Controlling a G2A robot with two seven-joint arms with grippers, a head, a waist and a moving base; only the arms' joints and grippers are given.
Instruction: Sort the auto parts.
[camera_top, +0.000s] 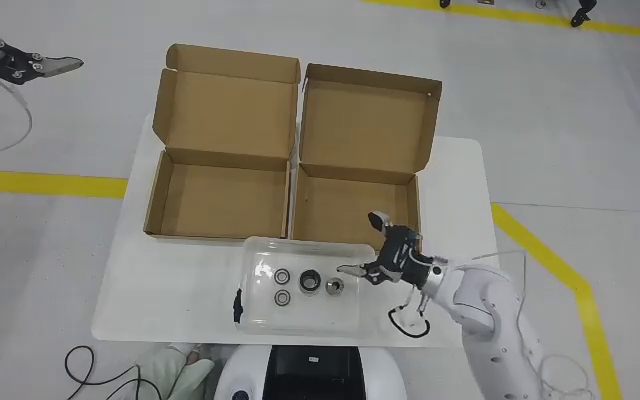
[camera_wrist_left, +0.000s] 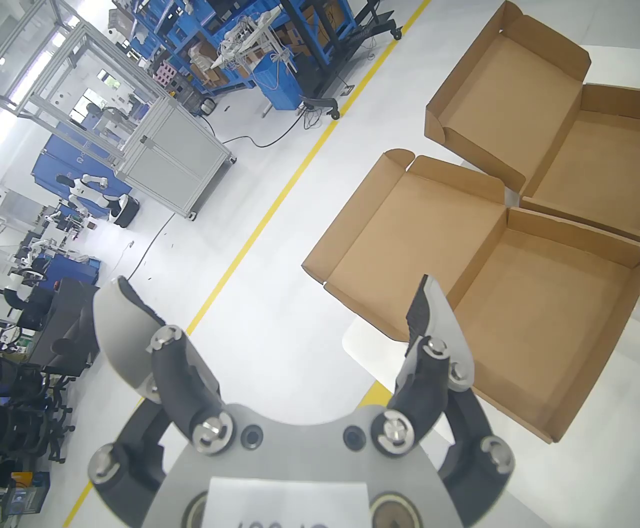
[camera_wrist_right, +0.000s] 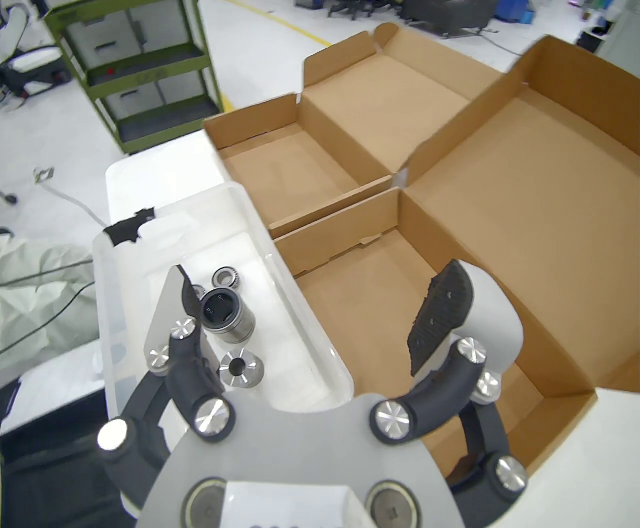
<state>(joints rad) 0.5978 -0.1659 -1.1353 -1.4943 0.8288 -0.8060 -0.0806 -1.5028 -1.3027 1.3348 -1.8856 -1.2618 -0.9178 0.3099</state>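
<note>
Several metal auto parts lie in a clear plastic bin (camera_top: 300, 243) at the table's front: a black-cored cylinder bearing (camera_top: 309, 282) (camera_wrist_right: 227, 316), a silver bushing (camera_top: 334, 286) (camera_wrist_right: 241, 368) and two small ring bearings (camera_top: 283, 274) (camera_top: 283, 297). My right gripper (camera_top: 365, 246) (camera_wrist_right: 315, 290) hovers open over the bin's right end, one finger above the parts, nothing held. My left gripper (camera_top: 40, 62) (camera_wrist_left: 272, 295) stands open and empty, off the table beyond its far left corner. Two open cardboard boxes (camera_top: 220, 200) (camera_top: 350, 212) sit behind the bin with nothing in them.
The white table (camera_top: 130, 290) has bare surface left of the bin. A black cable loop (camera_top: 410, 320) hangs from the right arm. The boxes' raised lids (camera_top: 232, 95) stand at the back. A yellow floor line (camera_top: 60, 184) runs past the table.
</note>
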